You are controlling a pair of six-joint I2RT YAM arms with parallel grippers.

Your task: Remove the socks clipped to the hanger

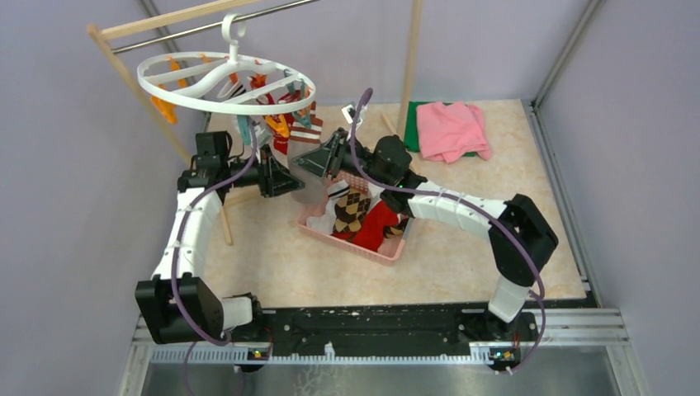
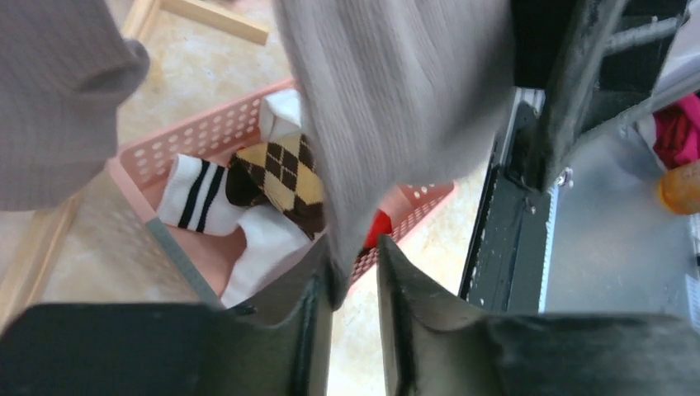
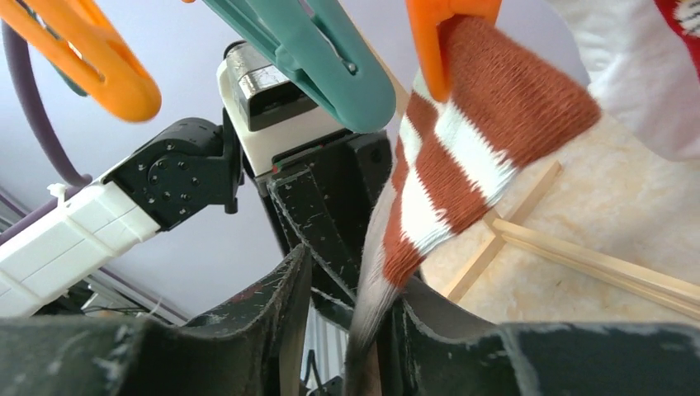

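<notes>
left wrist: left gripper (image 2: 355, 276) pinches grey part of striped sock (image 2: 396, 107)
right wrist: right gripper (image 3: 351, 309) opens around striped sock (image 3: 462, 157) under orange clip (image 3: 442, 37)

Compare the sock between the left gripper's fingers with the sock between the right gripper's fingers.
Pattern: both grippers are at the same sock, grey with rust-brown and white bands at the top.
Attachment: an orange clip visibly grips the sock's top.
Shared: it hangs down with the grey part between both grippers' fingers.
</notes>
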